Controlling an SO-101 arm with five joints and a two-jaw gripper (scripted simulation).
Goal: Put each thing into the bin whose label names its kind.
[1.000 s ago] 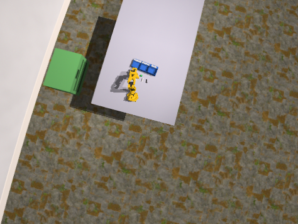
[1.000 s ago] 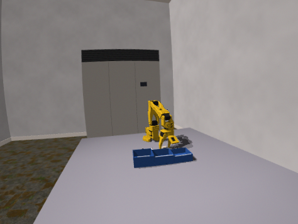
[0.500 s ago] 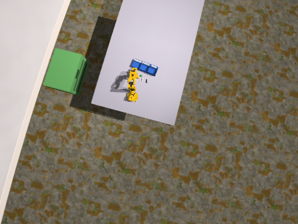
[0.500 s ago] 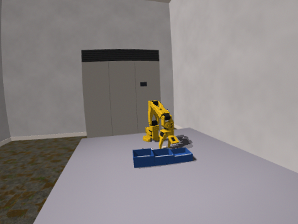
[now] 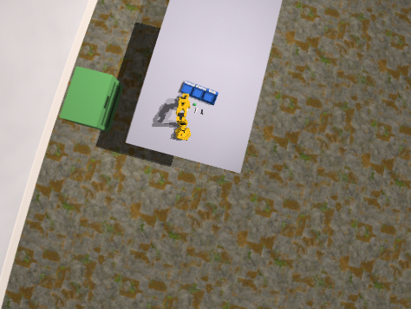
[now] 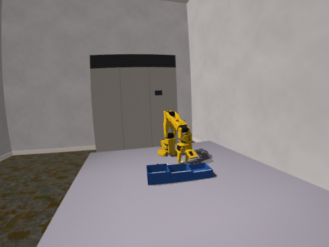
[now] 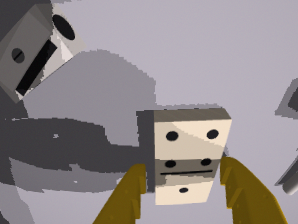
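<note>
Domino (image 7: pixel 184 150) is seen between fingertips of gripper (image 5: pixel 185 95) (image 6: pixel 184 159) (image 7: pixel 183 162), lying on table (image 5: pixel 204 52) (image 6: pixel 194 215) (image 7: pixel 200 50), reaching toward 12 o'clock in wrist view. Jaws are narrowly parted now, right at its edges; whether domino is clamped cannot be told. Pale block (image 7: pixel 37 55) is seen at 10 o'clock.

A cream, black-pipped domino (image 7: pixel 186 150) lies face-up near a black-marked block (image 7: pixel 30 42) and green die (image 5: pixel 194 104).

Bins (image 5: pixel 204 100) (image 6: pixel 178 177) in a row on the table (image 5: pixel 217 48) (image 6: pixel 194 215), domino (image 7: pixel 187 150) between fingers of the pincer (image 5: pixel 185 95) (image 6: pixel 185 159) (image 7: pixel 182 162)
</note>
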